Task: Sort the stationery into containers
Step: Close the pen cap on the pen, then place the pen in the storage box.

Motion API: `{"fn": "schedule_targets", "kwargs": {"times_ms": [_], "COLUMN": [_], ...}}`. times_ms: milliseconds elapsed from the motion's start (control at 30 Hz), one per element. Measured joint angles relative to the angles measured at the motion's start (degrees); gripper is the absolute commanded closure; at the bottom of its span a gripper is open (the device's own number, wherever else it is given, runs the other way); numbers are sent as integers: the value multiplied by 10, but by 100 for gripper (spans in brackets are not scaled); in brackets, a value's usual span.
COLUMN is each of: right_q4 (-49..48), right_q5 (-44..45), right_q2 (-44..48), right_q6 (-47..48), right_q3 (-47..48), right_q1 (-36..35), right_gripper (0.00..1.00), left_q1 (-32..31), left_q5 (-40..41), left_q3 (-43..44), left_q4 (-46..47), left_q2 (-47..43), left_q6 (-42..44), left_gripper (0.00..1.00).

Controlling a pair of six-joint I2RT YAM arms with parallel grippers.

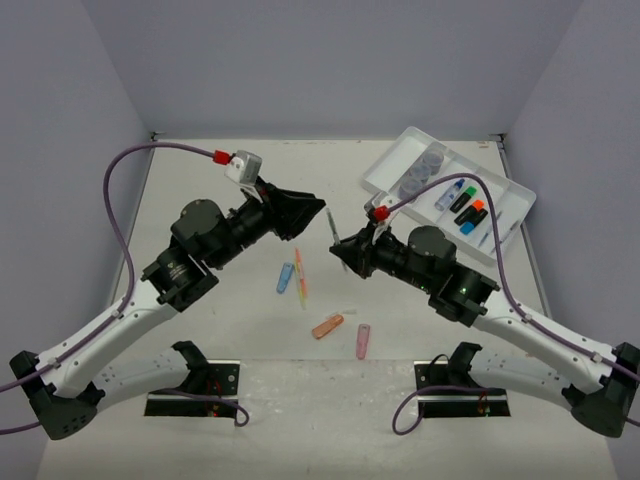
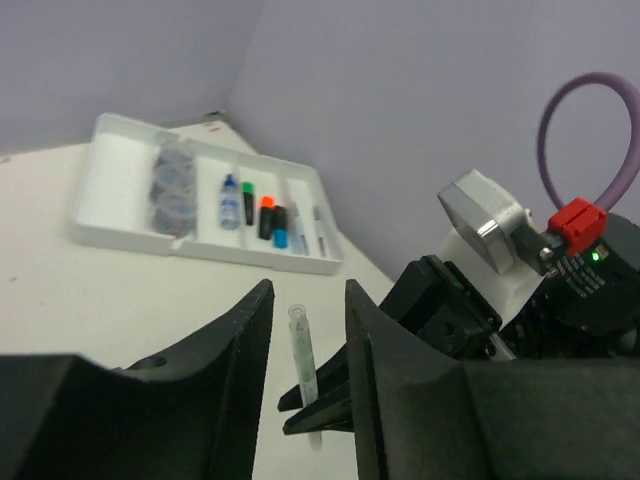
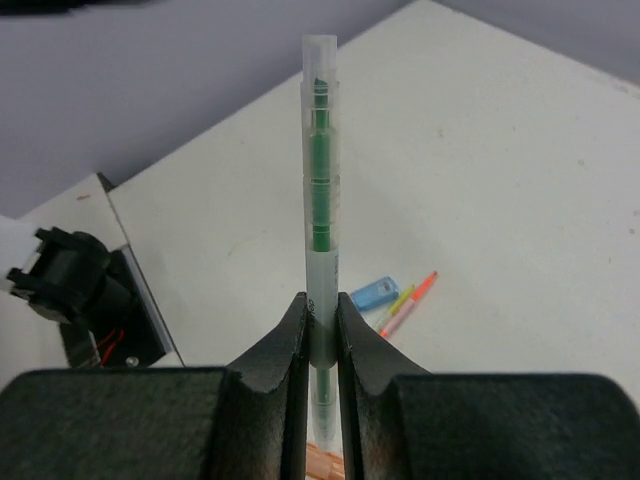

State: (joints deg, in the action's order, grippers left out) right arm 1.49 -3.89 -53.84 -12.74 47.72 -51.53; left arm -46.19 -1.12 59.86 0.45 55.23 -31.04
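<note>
A thin clear pen (image 1: 331, 226) with a green refill stands held above the table's middle, and my right gripper (image 1: 341, 247) is shut on its lower part. In the right wrist view the pen (image 3: 320, 200) rises straight up from between the right gripper (image 3: 321, 305) fingers. My left gripper (image 1: 318, 206) is open just short of the pen's top; in its own view the pen (image 2: 303, 365) stands free between the left gripper (image 2: 308, 292) jaws, touching neither. The white tray (image 1: 385, 170) at the back right holds grey-blue pots (image 1: 425, 170) and highlighters (image 1: 468, 210).
On the table lie a blue capsule (image 1: 286, 277), two thin orange and yellow pens (image 1: 300, 277), an orange capsule (image 1: 327, 326) and a pink capsule (image 1: 363, 341). The two arms' grippers meet close together above these. Grey walls close in the table.
</note>
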Motion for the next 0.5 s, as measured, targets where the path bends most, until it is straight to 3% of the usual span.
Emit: {"fn": "schedule_targets", "kwargs": {"times_ms": [67, 133, 367, 500], "right_q4": [1, 9, 96, 164], "right_q5": [-2, -6, 47, 96], "right_q2": [-7, -11, -57, -161], "right_q6": [-20, -40, -105, -124], "right_q3": [-28, -47, -22, 59], "right_q1": [29, 74, 299, 447], "right_gripper": [100, 100, 100, 100], "left_q1": [0, 0, 0, 0], "left_q5": [61, 111, 195, 214], "left_q3": [1, 1, 3, 0], "left_q4": [-39, -68, -173, -257], "left_q2": [-10, -23, -105, -138], "left_q6": [-4, -8, -2, 11], "left_gripper": [8, 0, 0, 0]}}
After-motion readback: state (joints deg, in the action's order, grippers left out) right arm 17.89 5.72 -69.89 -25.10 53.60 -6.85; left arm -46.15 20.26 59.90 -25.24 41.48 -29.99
